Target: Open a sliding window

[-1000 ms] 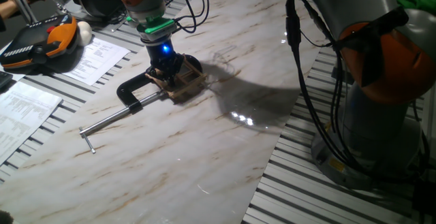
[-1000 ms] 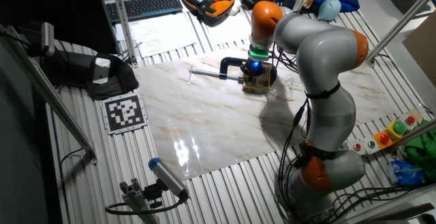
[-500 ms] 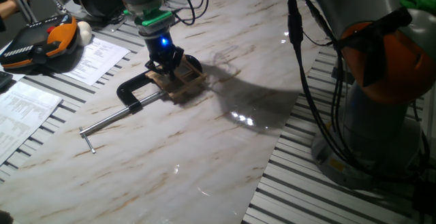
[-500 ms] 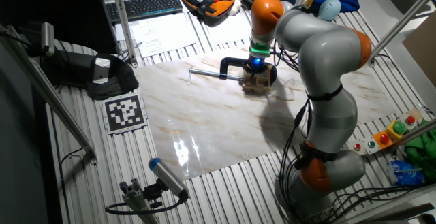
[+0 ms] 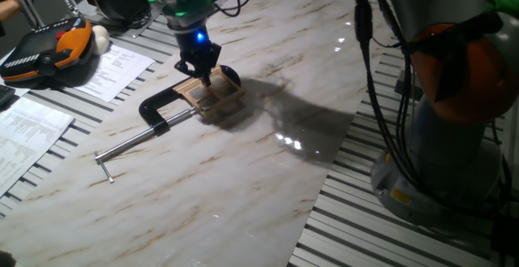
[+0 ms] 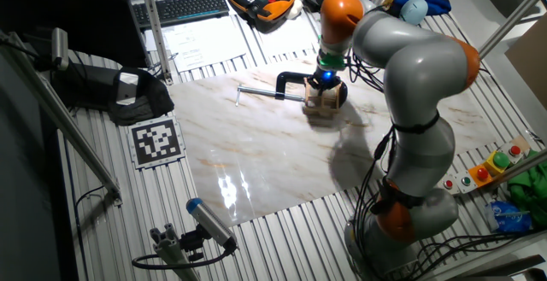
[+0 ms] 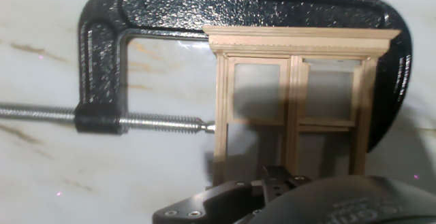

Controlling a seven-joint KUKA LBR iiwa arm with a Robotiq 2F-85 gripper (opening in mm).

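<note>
1. Our gripper (image 5: 203, 72) hovers above the sliding window (image 7: 293, 108); fingers fully shut
2. Window sits directly below, pinned by C-clamp (image 7: 122, 54)
3. Risk: off-centre contact jams the sash

The sliding window (image 7: 294, 101) bottom is hidden.

Sliding window (image 7: 293, 101) lies flat on table (image 5: 243, 186), held inside C-clamp (image 7: 109, 54); clamp's screw rod (image 5: 134, 143) touches window's side and runs away across the table. Claw (image 5: 200, 71) directly above window. Beyond table edge: papers (image 5: 113, 68), handheld pendant (image 5: 49, 48), keyboard (image 6: 182, 7). Marker tag (image 6: 155, 139) beside table.
</note>
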